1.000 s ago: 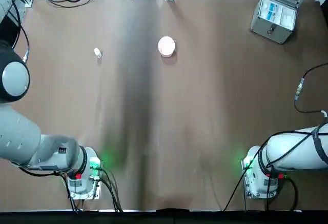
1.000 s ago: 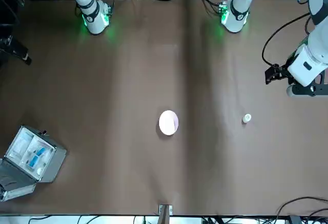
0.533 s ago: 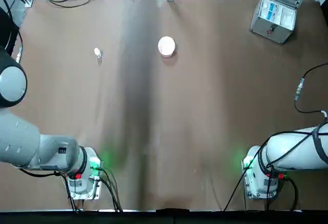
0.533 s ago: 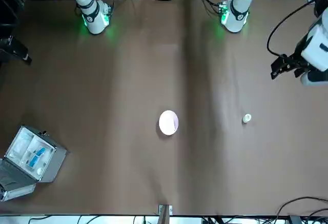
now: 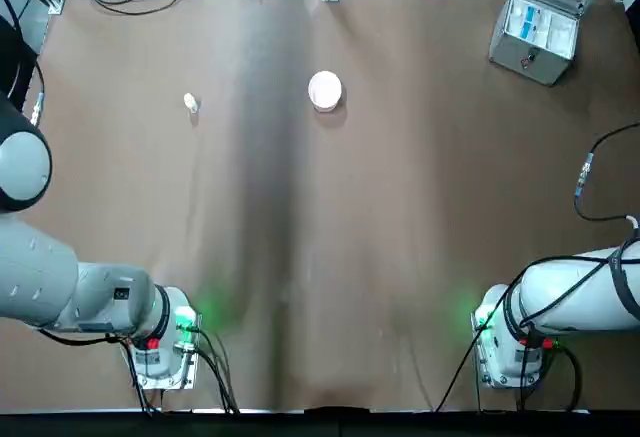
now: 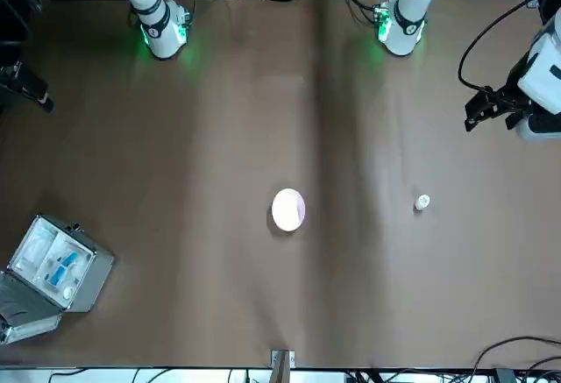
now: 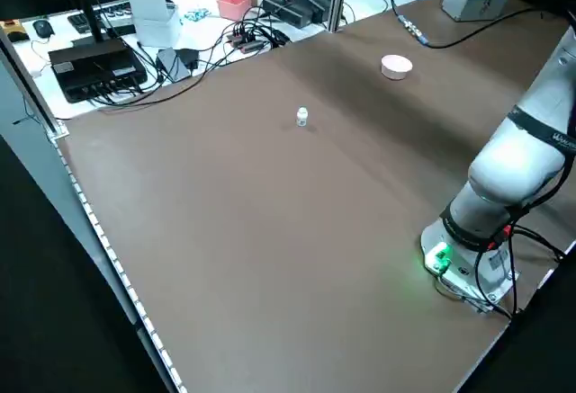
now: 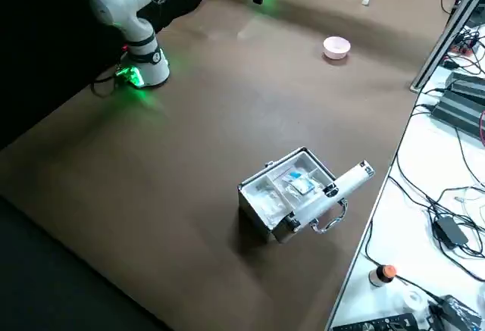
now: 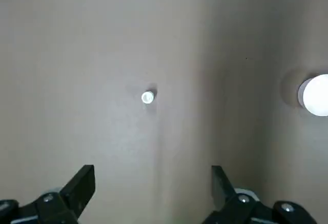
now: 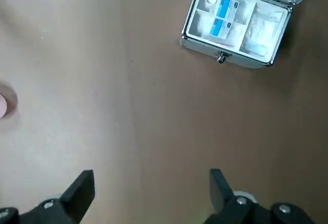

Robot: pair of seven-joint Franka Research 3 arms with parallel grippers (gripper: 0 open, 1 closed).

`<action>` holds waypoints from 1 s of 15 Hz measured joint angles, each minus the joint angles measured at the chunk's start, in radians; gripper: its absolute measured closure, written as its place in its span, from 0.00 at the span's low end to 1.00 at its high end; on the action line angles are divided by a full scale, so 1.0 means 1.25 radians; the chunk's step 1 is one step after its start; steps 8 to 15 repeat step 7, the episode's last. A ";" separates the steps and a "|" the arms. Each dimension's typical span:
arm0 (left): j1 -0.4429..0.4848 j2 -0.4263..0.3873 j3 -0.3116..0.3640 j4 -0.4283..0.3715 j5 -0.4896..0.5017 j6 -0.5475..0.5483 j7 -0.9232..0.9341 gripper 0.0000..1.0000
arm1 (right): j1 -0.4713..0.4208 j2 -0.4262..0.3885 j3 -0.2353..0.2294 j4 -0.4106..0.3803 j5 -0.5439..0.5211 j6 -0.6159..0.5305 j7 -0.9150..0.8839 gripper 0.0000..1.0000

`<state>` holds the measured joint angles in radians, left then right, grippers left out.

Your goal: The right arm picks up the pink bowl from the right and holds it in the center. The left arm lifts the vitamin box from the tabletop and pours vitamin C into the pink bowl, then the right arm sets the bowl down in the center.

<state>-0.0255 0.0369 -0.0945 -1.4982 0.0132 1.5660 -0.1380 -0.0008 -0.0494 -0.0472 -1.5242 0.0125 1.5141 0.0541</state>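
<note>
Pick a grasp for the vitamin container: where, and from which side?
Its sides, below the cap. The small white container stands upright, narrow and roughly cylindrical; I'd come straight down, left gripper's open fingers straddling it. Nothing stands close beside it.

The bench [image 5: 400, 207] is a plain brown, greyer toward its far edge in places, with a green glow near each arm's base along the robot's edge. The bowl [image 8: 336, 47] is pale pink, the small bottle [image 7: 302, 117] white. Near the bench's far right corner, the case [image 10: 233, 21] is silver-grey, with white compartments and blue-and-white packets [image 10: 224, 18]. Both arms are white with grey and black bands; the jaws are black.
</note>
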 joint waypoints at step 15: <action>0.025 0.024 0.001 0.000 -0.001 0.009 0.003 0.00 | 0.002 0.000 0.002 0.000 -0.001 0.008 -0.001 0.01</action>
